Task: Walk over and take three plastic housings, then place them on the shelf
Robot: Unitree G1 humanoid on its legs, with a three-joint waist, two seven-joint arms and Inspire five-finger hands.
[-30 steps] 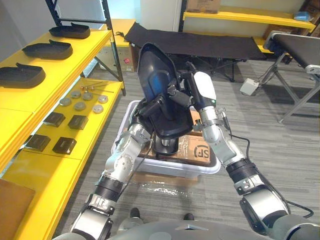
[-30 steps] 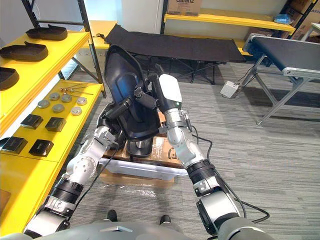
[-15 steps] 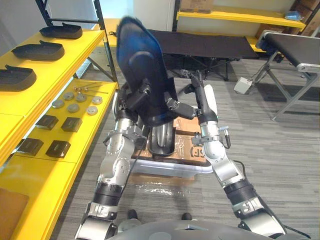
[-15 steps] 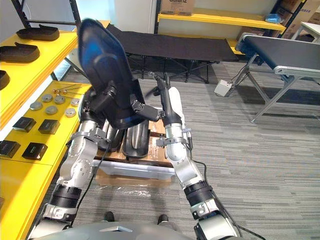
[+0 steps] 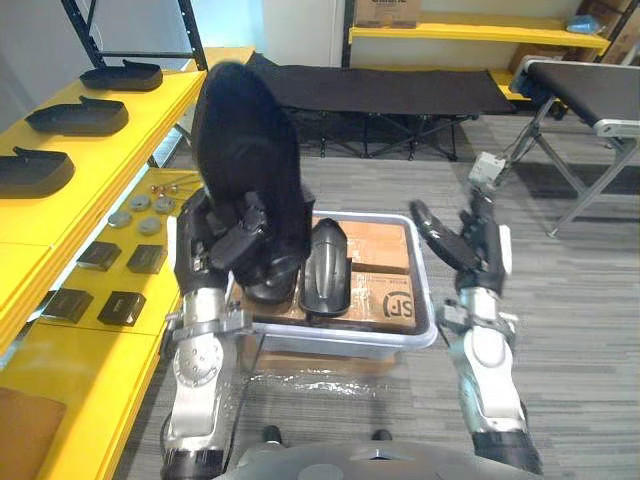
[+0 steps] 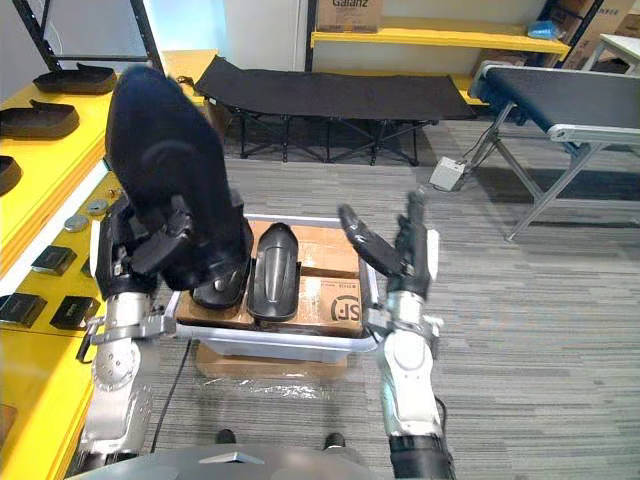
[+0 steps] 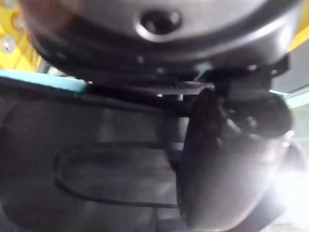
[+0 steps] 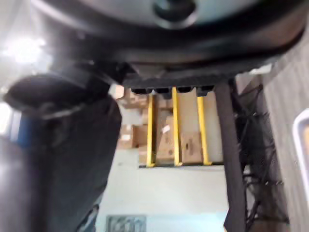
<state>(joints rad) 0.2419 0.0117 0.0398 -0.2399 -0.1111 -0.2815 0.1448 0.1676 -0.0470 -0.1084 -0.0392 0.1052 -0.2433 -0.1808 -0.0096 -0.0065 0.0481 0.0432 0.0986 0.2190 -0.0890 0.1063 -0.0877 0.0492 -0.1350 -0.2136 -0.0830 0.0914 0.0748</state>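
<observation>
A large black plastic housing (image 5: 245, 165) stands upright above the white tray's (image 5: 345, 344) left end. My left hand (image 5: 228, 240) is shut on its lower part, fingers curled over the front. In the left wrist view the housing's dark surface (image 7: 96, 159) lies right against the hand. My right hand (image 5: 458, 243) hangs over the tray's right rim, apart from the housing, fingers straight and spread. A second black housing (image 5: 326, 268) lies in the tray on cardboard, and another (image 5: 268, 290) shows just below the held one. Three housings (image 5: 40, 170) rest on the yellow shelf (image 5: 120, 150) at left.
Small black boxes (image 5: 122, 306) and metal discs (image 5: 140, 212) lie on the lower yellow shelf at left. A black cot (image 5: 390, 92) stands behind the tray. A conveyor on metal legs (image 5: 585, 95) is at the back right. Grey floor spreads to the right.
My right hand has let go of the housing, straightened its fingers and swung off to the right. The left hand alone now holds the housing, further left and upright. The camera has shifted.
</observation>
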